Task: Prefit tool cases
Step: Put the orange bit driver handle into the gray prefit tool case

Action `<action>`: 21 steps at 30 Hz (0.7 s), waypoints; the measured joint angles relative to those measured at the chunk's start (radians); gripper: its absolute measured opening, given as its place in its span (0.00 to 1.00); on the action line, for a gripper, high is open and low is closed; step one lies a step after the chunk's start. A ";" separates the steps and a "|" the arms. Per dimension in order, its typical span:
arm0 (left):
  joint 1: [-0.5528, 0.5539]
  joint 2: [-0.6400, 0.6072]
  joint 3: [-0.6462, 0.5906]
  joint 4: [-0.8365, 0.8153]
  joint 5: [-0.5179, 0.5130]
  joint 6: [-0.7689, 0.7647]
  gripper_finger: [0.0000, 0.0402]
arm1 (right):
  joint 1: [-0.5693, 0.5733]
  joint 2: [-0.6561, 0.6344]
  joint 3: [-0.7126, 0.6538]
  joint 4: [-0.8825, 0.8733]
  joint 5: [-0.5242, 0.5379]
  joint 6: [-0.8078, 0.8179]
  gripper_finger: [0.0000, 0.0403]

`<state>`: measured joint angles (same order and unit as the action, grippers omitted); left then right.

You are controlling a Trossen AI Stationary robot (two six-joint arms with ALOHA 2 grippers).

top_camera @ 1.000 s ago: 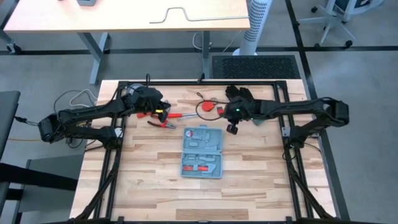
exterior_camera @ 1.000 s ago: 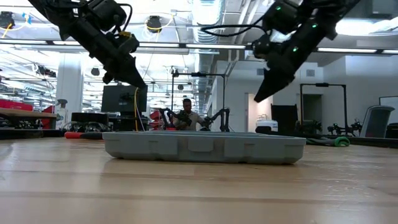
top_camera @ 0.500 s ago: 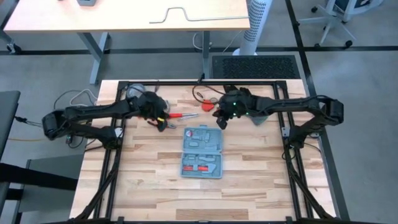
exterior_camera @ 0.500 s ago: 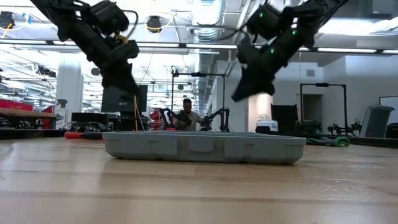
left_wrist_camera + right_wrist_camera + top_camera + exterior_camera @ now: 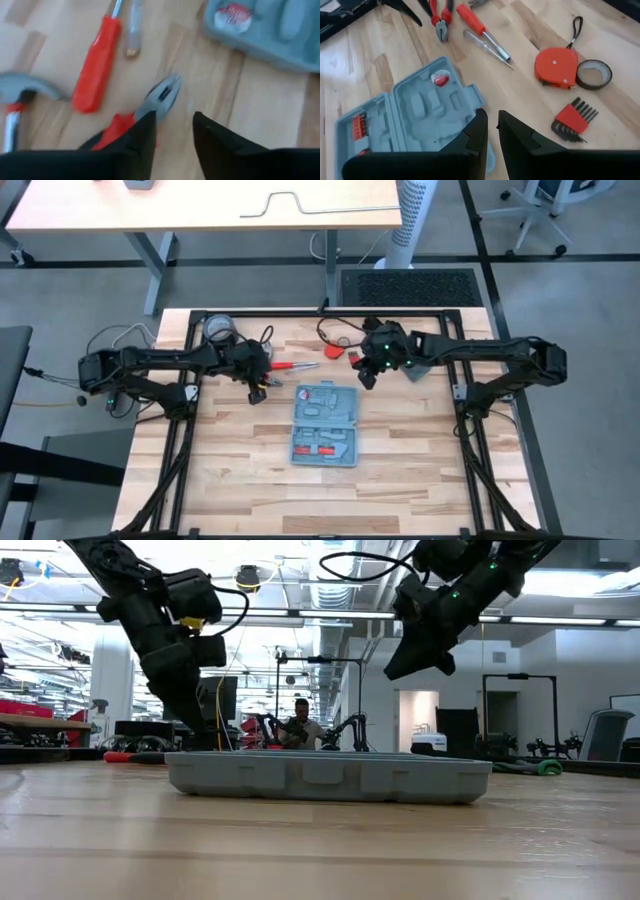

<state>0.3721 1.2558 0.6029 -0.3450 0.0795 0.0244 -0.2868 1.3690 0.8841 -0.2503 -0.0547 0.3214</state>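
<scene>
The blue-grey tool case [image 5: 325,425] lies open and flat on the wooden table, its grey recesses facing up, also in the low view [image 5: 330,778]. My left gripper [image 5: 257,392] is down at the table, left of the case's far corner. It is open, and the red-handled pliers [image 5: 161,96] lie at one of its fingers. My right gripper [image 5: 365,380] hangs above the table beyond the case's far right corner [image 5: 470,95]. Its fingers [image 5: 480,131] are all but together and hold nothing. My left gripper comes at the pliers from above, pointing down. One finger [image 5: 145,135] stands over the pliers' joint, where the grey jaws meet the red handles [image 5: 116,131]. The other stands on bare wood. The finger hides the spot, so I cannot tell whether it touches.
A red screwdriver [image 5: 470,19] and a clear-handled one [image 5: 487,46] lie beyond the case. A hammer [image 5: 30,92] is near the pliers. An orange tape measure [image 5: 555,65], a dark tape roll [image 5: 592,74] and red hex keys [image 5: 572,120] lie far right.
My left gripper has moved toward the table's near edge and come down onto the spot where the pliers lie. My right gripper swung toward the table's left, then back a little to the right and up.
</scene>
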 joint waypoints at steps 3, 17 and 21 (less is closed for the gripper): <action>0.000 -0.019 0.000 -0.052 -0.075 0.032 0.36 | 0.018 -0.009 0.000 -0.030 0.002 0.002 0.14; 0.017 0.029 0.110 0.026 -0.169 0.185 0.44 | 0.102 -0.008 -0.002 -0.039 0.055 0.022 0.14; 0.055 0.168 0.191 -0.015 -0.172 0.322 0.44 | 0.101 -0.008 -0.002 -0.038 0.058 0.031 0.14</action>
<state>0.4272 1.4241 0.7940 -0.3599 -0.0924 0.3459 -0.1856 1.3605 0.8818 -0.2883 0.0031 0.3523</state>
